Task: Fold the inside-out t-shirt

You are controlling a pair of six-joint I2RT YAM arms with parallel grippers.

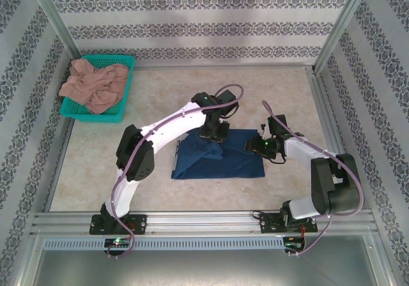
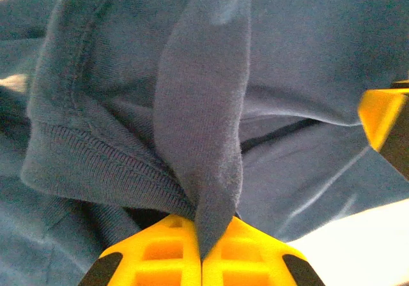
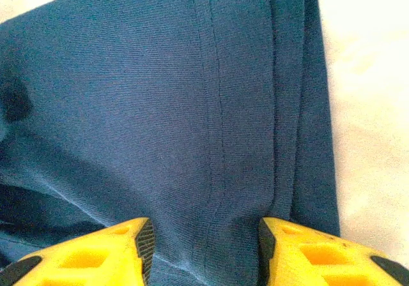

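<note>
The inside-out t-shirt [image 1: 220, 163] is dark navy and lies folded into a rough rectangle at the table's middle. My left gripper [image 1: 214, 136] stands over its far edge, shut on a pinched-up fold of the cloth. In the left wrist view the yellow fingertips [image 2: 172, 248] meet with a tongue of the t-shirt [image 2: 204, 126] clamped between them, beside a ribbed hem. My right gripper [image 1: 260, 145] is at the shirt's right edge. Its jaws stand open [image 3: 204, 232], resting on flat fabric [image 3: 128, 107] with a stitched hem running between them.
A teal basket [image 1: 130, 61] at the far left corner holds a pinkish-tan garment [image 1: 94, 85]. Patterned walls and metal posts enclose the table. Bare tabletop [image 1: 96, 171] lies to the shirt's left, and a strip shows at its right [image 3: 370, 107].
</note>
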